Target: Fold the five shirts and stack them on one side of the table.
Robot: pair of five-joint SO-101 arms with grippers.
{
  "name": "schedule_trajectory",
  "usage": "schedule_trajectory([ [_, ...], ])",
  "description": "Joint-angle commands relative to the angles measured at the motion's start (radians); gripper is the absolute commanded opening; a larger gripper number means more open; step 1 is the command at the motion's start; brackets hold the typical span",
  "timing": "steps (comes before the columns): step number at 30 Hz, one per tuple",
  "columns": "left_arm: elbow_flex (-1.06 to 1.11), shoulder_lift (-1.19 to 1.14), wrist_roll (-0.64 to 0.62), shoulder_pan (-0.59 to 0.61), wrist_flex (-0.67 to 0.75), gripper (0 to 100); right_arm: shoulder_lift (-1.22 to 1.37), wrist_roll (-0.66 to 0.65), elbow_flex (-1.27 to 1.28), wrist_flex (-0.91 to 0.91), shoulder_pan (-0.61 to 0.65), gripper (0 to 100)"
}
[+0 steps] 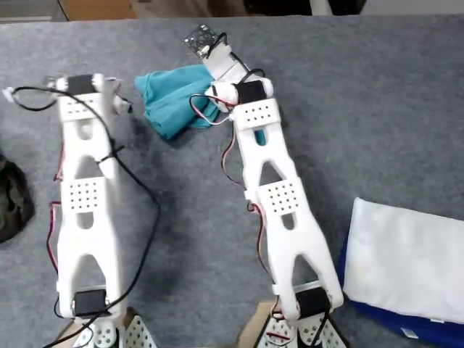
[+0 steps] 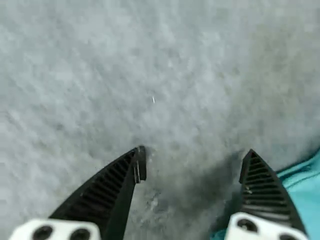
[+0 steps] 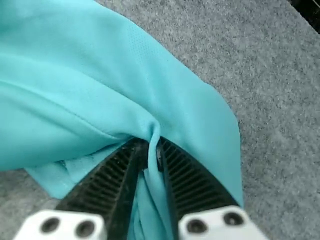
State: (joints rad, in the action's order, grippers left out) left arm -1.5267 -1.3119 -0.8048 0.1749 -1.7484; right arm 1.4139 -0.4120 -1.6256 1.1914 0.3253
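Note:
A crumpled teal shirt (image 1: pixel 174 99) lies at the far middle of the grey table. My right gripper (image 3: pixel 153 149) is shut on a pinched fold of the teal shirt (image 3: pixel 100 85), at its right side in the high view. The left gripper (image 2: pixel 192 162) stands open just above bare grey felt, a little to the left of the shirt, and a teal edge (image 2: pixel 305 180) shows beside one of its fingers (image 2: pixel 257 172). A folded white shirt (image 1: pixel 406 257) rests on a folded blue one (image 1: pixel 406 326) at the right front edge.
A dark garment (image 1: pixel 13 199) lies at the table's left edge. Black and red cables (image 1: pixel 138 188) trail along both arms. Bare grey felt (image 1: pixel 377 109) stretches across the far right.

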Motion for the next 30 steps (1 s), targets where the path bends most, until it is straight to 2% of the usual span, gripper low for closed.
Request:
schedule_trajectory([
  [1, 0.021, 0.019, -0.003, -0.028, -0.012, 31, -0.004, -0.002, -0.004, -0.037, 0.002, 0.9],
  [7, 0.025, 0.019, 0.032, -0.044, -0.012, 24, -0.002, -0.002, -0.004, -0.051, 0.002, 0.9],
  [13, 0.025, 0.028, 0.086, -0.058, -0.014, 24, -0.002, -0.002, -0.002, -0.051, 0.002, 0.9],
  [18, 0.078, 0.133, 0.141, -0.063, -0.015, 24, -0.002, -0.002, -0.002, -0.051, 0.002, 0.9],
  [24, 0.331, 0.300, 0.029, -0.074, -0.012, 24, -0.002, -0.002, -0.002, -0.051, 0.002, 0.9],
  [30, 0.370, 0.367, 0.017, -0.101, -0.012, 24, -0.002, -0.002, -0.002, -0.051, 0.002, 0.9],
])
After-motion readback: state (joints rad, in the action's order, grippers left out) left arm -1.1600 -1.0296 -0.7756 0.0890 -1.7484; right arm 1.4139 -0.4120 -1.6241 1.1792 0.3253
